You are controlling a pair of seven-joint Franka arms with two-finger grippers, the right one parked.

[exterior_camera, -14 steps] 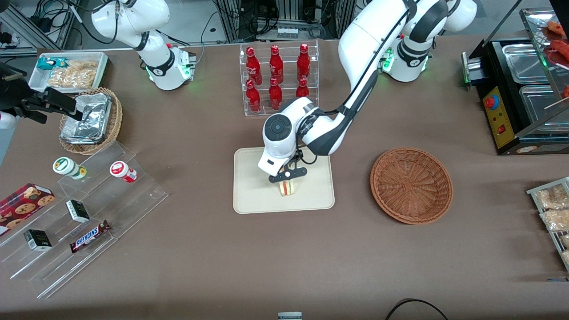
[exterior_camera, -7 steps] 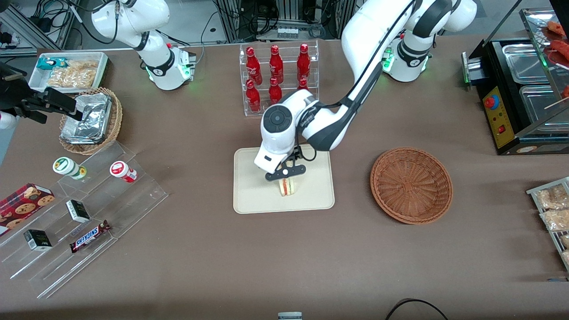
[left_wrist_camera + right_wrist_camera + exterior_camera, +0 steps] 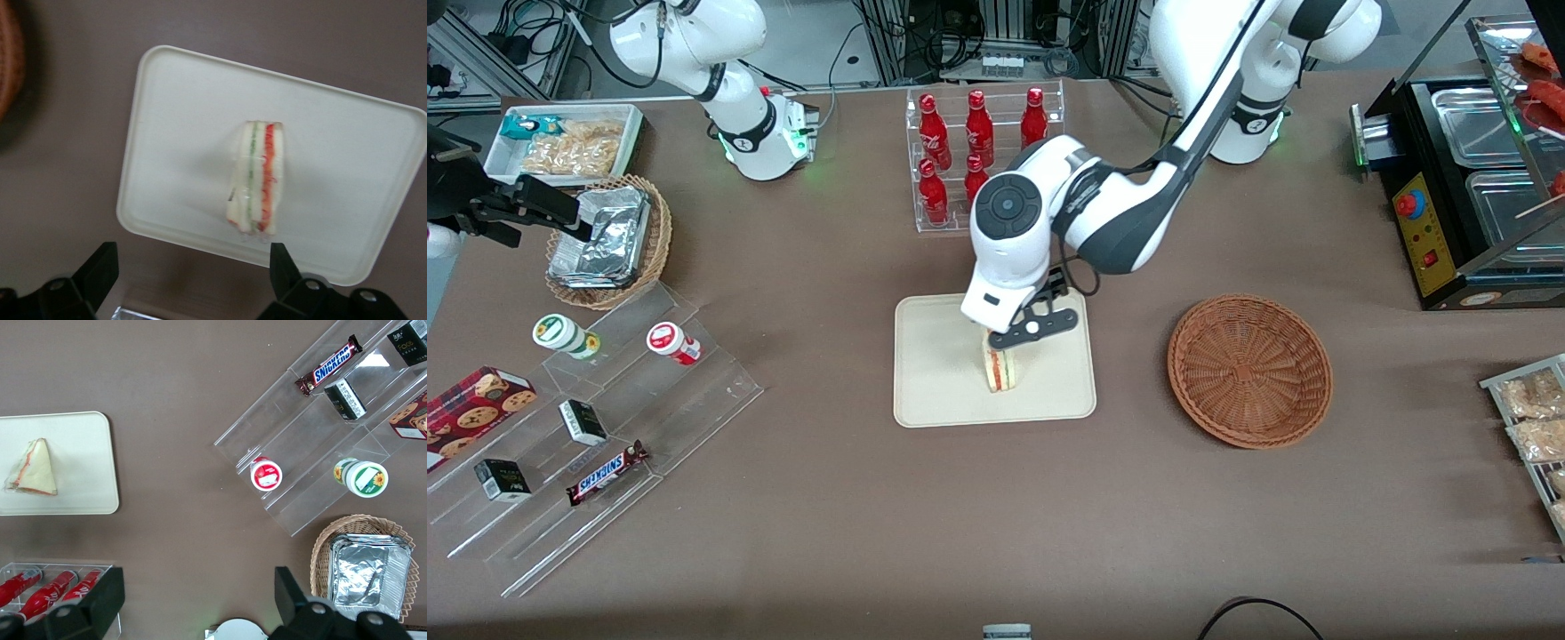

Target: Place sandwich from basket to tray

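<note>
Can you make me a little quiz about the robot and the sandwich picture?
1. True or false: the sandwich is in the basket.
2. The gripper above the tray is: A) open, holding nothing B) shut on the sandwich C) inside the basket.
3. Fill in: the bottles in the clear rack are coloured ____.

Key:
1. False, it stands on the tray.
2. A, the wrist view shows its fingers spread apart and clear of the sandwich.
3. Red.

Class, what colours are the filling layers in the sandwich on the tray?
Green and orange-red stripes between white bread on the sandwich, clearest in the left wrist view.
</note>
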